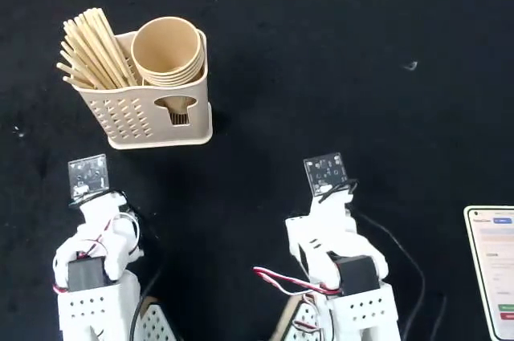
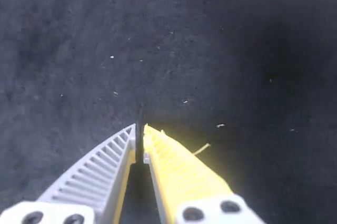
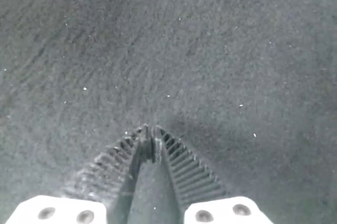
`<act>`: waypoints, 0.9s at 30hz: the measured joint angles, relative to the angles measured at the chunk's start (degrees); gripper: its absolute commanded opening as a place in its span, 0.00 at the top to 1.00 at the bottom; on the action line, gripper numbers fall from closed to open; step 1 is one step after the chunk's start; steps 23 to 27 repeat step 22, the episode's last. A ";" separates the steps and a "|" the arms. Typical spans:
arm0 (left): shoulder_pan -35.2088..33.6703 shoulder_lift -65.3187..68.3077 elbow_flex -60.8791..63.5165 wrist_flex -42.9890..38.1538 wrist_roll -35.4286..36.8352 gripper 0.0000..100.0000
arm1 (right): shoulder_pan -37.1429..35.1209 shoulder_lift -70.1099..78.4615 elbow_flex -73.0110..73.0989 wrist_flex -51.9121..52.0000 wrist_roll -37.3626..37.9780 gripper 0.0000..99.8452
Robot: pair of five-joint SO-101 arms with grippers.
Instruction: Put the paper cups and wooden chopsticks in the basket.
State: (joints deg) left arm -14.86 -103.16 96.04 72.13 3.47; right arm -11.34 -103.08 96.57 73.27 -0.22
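In the high view the stacked paper cups [image 1: 166,50] and the bundle of wooden chopsticks [image 1: 92,48] stand together in the basket [image 1: 152,120] at the table's far left. The wrist views add close detail: the left gripper [image 2: 139,129] and the right gripper [image 3: 149,132] are each pressed closed, holding nothing, above the black cloth [image 3: 210,50].

Paper cups [image 1: 166,50] and chopsticks [image 1: 90,50] are both in the basket [image 1: 148,116], with chopsticks on its left side and cups on its right. One arm [image 1: 95,229] sits in front of it, the other arm [image 1: 333,237] front-right.
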 measured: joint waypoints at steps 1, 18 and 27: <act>0.09 0.00 0.00 0.00 1.23 0.97 | 0.00 0.00 0.00 0.00 0.00 0.99; 0.44 0.00 0.00 0.00 2.46 0.97 | 0.00 0.00 0.00 0.00 0.00 0.99; 0.44 0.00 0.00 0.00 2.64 0.97 | 0.00 0.00 0.00 0.00 0.00 0.99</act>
